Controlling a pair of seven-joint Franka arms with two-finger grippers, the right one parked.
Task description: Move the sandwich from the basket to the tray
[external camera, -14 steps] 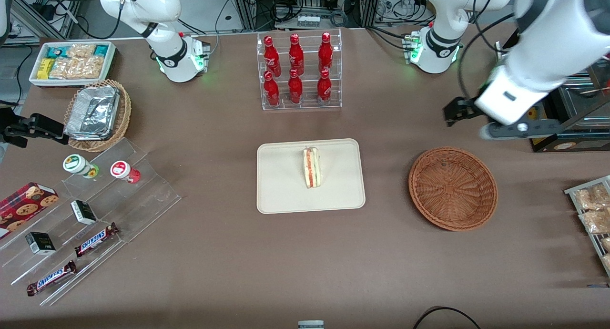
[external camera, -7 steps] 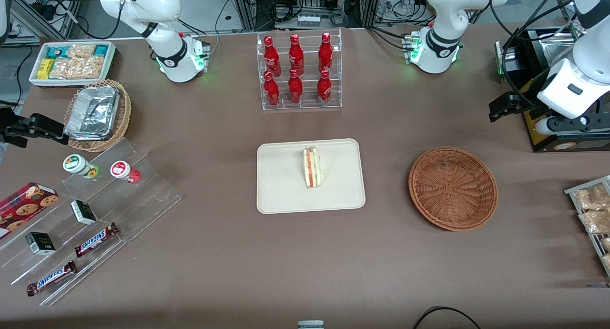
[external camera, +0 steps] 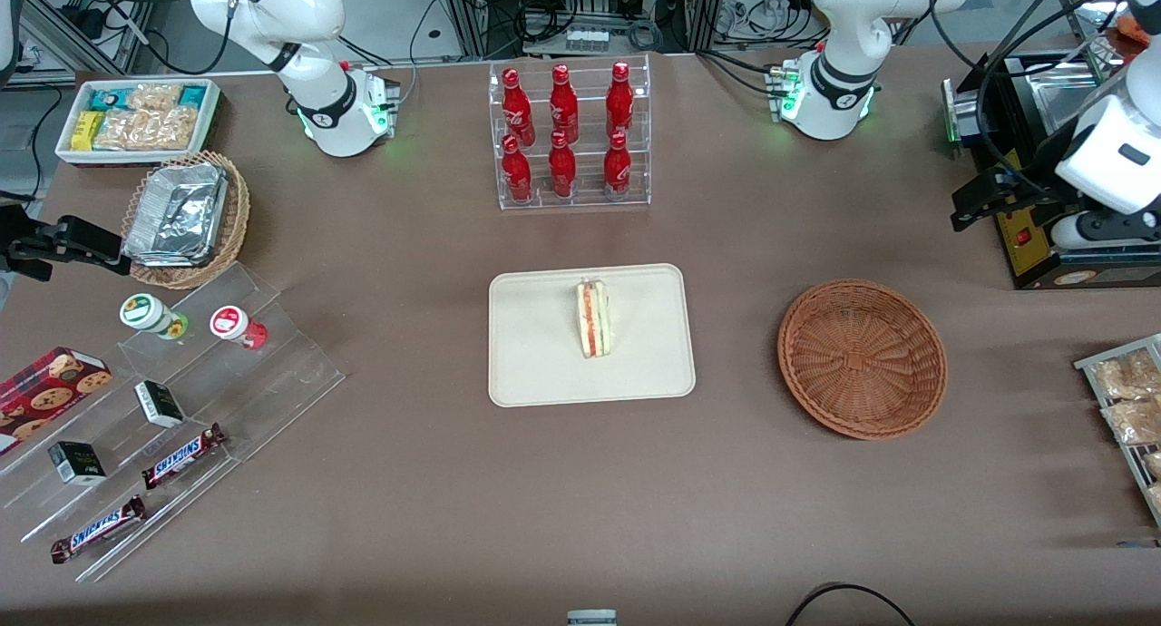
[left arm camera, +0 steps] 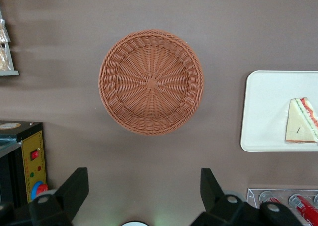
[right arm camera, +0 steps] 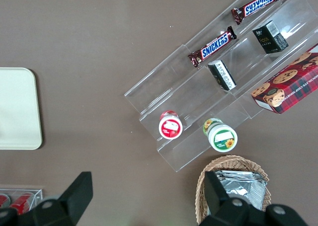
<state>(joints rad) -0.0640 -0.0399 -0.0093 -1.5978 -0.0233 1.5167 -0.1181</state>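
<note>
The sandwich (external camera: 593, 319) (left arm camera: 298, 129) lies on the cream tray (external camera: 544, 372) (left arm camera: 268, 112) at the table's middle, its layered edge up. The round reddish-brown basket (external camera: 862, 358) (left arm camera: 150, 82) stands empty beside the tray, toward the working arm's end. My left gripper (external camera: 975, 201) (left arm camera: 143, 186) hangs high over the table, farther from the front camera than the basket, next to a black box. Its fingers (left arm camera: 74, 186) are spread wide with only bare table between them, so it is open.
A black box with a yellow panel (external camera: 1025, 245) (left arm camera: 25, 156) sits by the gripper. A rack of red bottles (external camera: 567, 136) stands farther back than the tray. Bagged snacks on a wire rack (external camera: 1125, 399) lie at the working arm's end. Acrylic shelves of snacks (external camera: 172, 390) are at the parked arm's end.
My left gripper has drawn back from over the table toward the working arm's end, stopping by the black box. The sandwich, tray and basket have stayed put.
</note>
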